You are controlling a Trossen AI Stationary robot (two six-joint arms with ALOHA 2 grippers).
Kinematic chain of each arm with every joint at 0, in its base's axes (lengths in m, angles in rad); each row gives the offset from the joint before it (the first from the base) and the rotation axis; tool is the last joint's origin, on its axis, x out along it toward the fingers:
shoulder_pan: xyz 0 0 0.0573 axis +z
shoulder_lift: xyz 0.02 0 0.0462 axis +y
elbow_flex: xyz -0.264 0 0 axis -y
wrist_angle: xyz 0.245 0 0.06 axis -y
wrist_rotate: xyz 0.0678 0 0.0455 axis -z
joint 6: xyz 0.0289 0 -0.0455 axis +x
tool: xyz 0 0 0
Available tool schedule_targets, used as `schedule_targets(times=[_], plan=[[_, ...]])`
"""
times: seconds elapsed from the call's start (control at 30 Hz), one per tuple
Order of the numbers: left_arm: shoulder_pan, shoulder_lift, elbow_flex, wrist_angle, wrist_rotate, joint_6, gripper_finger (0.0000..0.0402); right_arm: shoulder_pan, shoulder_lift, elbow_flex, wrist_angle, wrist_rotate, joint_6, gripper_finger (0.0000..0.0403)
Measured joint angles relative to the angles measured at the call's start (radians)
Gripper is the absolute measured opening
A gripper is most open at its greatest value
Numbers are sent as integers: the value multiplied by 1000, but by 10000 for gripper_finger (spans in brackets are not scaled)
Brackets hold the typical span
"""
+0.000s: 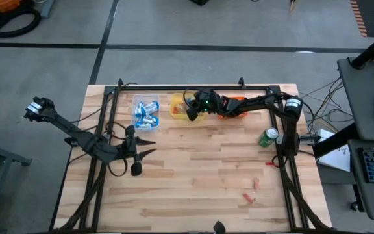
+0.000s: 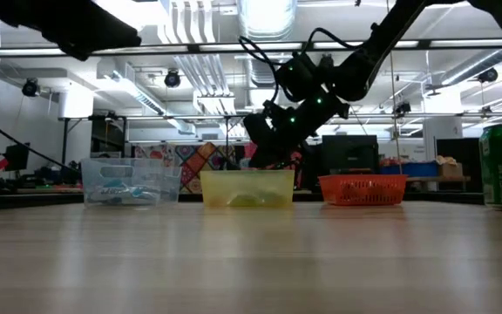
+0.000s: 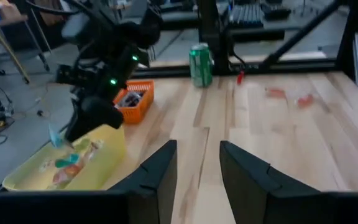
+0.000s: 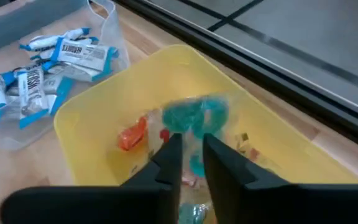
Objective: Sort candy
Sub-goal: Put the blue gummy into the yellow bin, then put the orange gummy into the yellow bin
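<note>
With the right tool [image 4: 191, 152] poised over the yellow tub [image 4: 104, 109], its jaws just apart and a green candy [image 4: 194, 115] blurred at their tips, let it drop clear inside before lifting; the left tool [image 3: 197, 168] waits open above the table [image 1: 206, 175].

Table [image 1: 193, 175]: pale wood planks, smooth, matt w/ slight sheen. Yellow tub [image 4: 185, 81]: translucent plastic, smooth. Clear tub [image 1: 137, 104]: thin see-thru plastic. Orange basket [image 2: 362, 189]: plastic mesh. Candy [image 4: 48, 59]: glossy crinkled wrappers. Green can [image 3: 199, 64]: shiny metal. Right gripper [image 4: 191, 163] fingers: matt black plastic.
</note>
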Motion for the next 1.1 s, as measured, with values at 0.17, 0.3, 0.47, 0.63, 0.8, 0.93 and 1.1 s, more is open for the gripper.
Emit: schedule_targets(times=[0.17, 0.3, 0.47, 0.63, 0.8, 0.93, 1.1], plan=[[19, -56, -88, 103, 0, 28, 99, -1, 0, 2, -18, 1, 26, 116], [26, -84, -109, 106, -1, -9, 98, 0, -16, 30, -96, 1, 37, 164], [26, -82, -117, 112, 0, -42, 98, 26, -45, 78, -216, -66, 52, 194], [27, -75, -121, 109, -2, -65, 98, 89, -70, 126, -320, -200, 81, 196], [29, -66, -122, 111, -1, -81, 98, 202, -78, 174, -447, -284, 124, 189], [31, -55, -122, 115, -1, -83, 97, 312, -78, 213, -580, -284, 134, 185], [32, -34, -125, 146, -1, -84, 97, 442, -79, 231, -660, -283, 185, 182]])
